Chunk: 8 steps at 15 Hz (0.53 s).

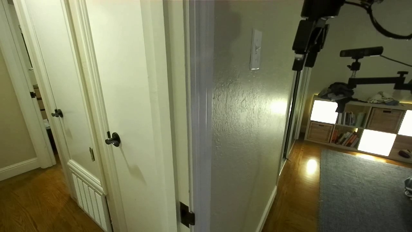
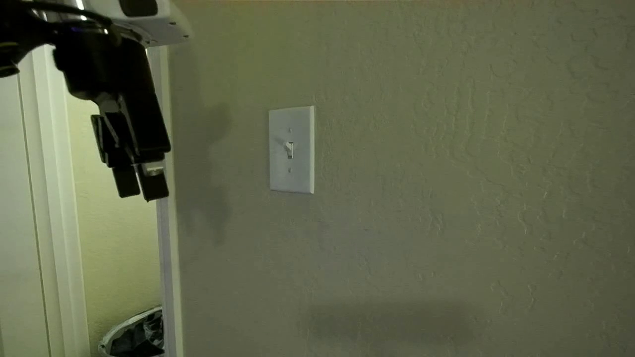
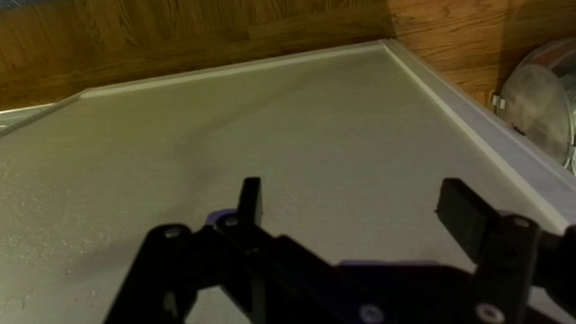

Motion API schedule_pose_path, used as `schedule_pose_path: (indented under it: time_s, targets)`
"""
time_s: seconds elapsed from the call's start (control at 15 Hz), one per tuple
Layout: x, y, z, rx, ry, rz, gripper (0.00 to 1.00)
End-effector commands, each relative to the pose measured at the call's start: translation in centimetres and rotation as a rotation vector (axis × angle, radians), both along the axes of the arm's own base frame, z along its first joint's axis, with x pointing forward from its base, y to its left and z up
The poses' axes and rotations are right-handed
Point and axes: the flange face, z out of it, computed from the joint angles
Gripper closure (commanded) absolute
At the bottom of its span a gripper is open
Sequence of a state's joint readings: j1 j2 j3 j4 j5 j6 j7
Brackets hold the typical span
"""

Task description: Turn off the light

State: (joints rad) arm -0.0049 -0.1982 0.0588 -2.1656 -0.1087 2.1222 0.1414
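Clearance between hand (image 3: 350, 195) and switch (image 2: 290, 149)

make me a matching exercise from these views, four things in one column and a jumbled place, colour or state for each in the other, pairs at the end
1. light switch
2. gripper
3. door handle nearest the camera
4. rug

A. dark, on a pale door
B. grey-blue, lying on the wooden floor
C. white, mounted on the wall
D. wide open, gripping nothing

Pairs: 1-C; 2-D; 3-A; 4-B
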Motion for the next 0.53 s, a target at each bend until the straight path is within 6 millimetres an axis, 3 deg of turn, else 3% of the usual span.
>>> schedule_pose_path:
  time_s: [0.0, 0.27, 0.33, 0.4, 0.47]
  targets:
    - [1.9, -1.3, -2.6, -0.010, -0.110, -0.005, 0.00]
    - [3.0, -3.4, -3.4, -0.034, -0.204, -0.014, 0.00]
    - [3.1, -4.0, -3.3, -0.038, -0.220, -0.015, 0.08]
    - [2.9, -4.6, -3.0, -0.045, -0.240, -0.027, 0.26]
    - [2.9, -5.1, -2.8, -0.049, -0.256, -0.035, 0.33]
